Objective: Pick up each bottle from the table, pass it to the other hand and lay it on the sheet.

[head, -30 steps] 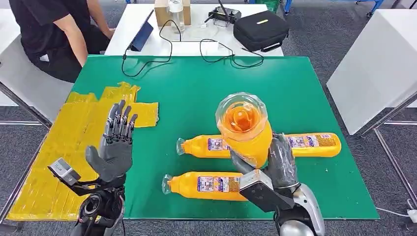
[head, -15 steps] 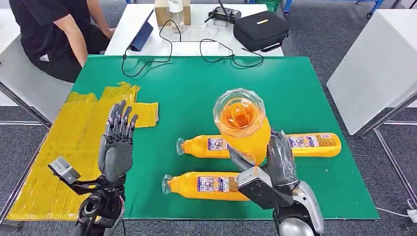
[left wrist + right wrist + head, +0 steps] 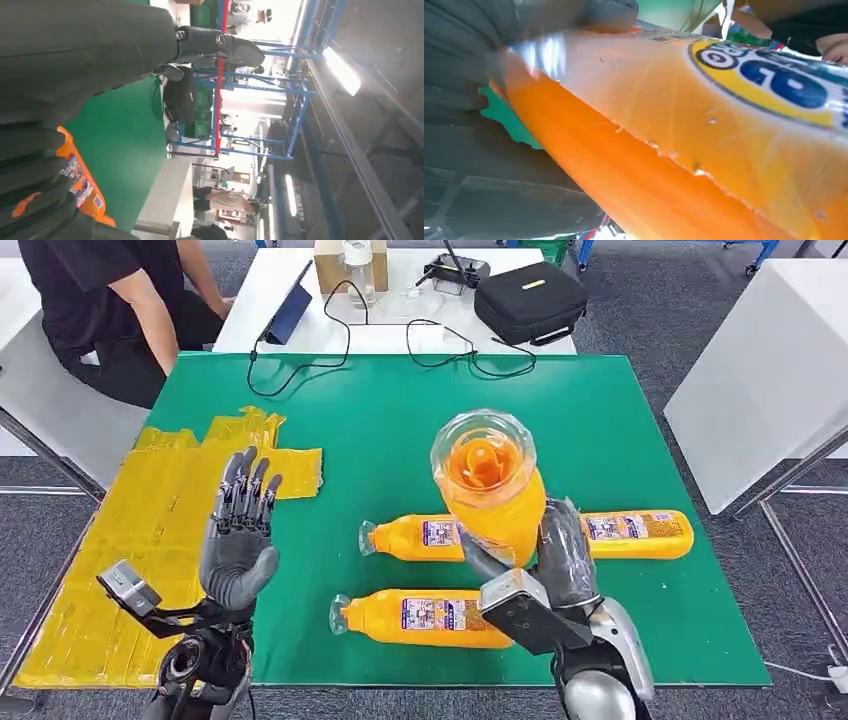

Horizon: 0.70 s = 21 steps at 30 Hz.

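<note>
right hand (image 3: 555, 560) grips orange bottle (image 3: 492, 490) — label unreadable

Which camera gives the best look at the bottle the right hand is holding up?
The head view: the held bottle stands whole in the right hand, its clear top facing the camera, above the green table. The right wrist view shows a blurred close-up of its side and label. The left wrist view shows one orange bottle with a label, which one unclear.
</note>
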Each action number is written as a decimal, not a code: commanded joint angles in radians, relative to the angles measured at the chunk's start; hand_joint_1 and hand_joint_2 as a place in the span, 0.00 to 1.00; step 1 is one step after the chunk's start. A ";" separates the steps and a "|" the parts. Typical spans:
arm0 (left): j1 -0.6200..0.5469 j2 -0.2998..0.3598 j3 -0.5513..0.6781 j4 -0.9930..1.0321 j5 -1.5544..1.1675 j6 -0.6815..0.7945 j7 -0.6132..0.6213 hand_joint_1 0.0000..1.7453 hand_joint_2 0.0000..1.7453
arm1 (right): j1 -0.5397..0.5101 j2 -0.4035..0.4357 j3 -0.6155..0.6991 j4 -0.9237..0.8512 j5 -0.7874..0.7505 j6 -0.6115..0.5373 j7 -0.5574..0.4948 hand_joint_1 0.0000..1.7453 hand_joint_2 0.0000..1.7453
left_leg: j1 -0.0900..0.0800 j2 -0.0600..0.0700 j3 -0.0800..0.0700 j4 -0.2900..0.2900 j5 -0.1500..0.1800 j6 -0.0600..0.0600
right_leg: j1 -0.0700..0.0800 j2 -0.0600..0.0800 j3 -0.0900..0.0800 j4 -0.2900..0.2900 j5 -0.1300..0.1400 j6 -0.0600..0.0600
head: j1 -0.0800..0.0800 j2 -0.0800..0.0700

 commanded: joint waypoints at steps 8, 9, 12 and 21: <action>-0.097 0.000 -0.081 0.141 0.065 -0.006 0.015 0.00 1.00 | -0.231 0.089 0.103 0.387 -0.028 0.047 0.065 0.93 1.00 | 0.000 0.002 0.006 -0.002 0.000 0.001 | 0.001 0.000 0.005 -0.002 0.000 -0.003 | 0.000 0.000; -0.091 0.003 -0.082 0.132 0.069 -0.004 0.015 0.00 1.00 | -0.231 0.094 0.118 0.391 -0.024 0.050 0.066 0.92 1.00 | 0.000 0.004 0.007 -0.002 -0.001 0.001 | 0.001 0.001 0.007 -0.003 0.000 -0.003 | 0.000 0.000; -0.090 0.004 -0.082 0.130 0.069 -0.004 0.015 0.00 1.00 | -0.231 0.095 0.123 0.392 -0.022 0.050 0.068 0.92 1.00 | 0.000 0.002 0.004 -0.001 0.000 0.001 | 0.001 0.000 0.003 -0.001 0.000 -0.002 | 0.000 0.000; -0.012 0.022 -0.054 0.050 0.068 0.044 0.023 0.00 1.00 | -0.303 0.159 0.253 0.510 -0.001 0.085 0.059 0.91 1.00 | 0.000 0.007 0.005 -0.001 -0.001 0.000 | 0.001 0.005 0.003 -0.001 0.001 -0.003 | 0.000 0.000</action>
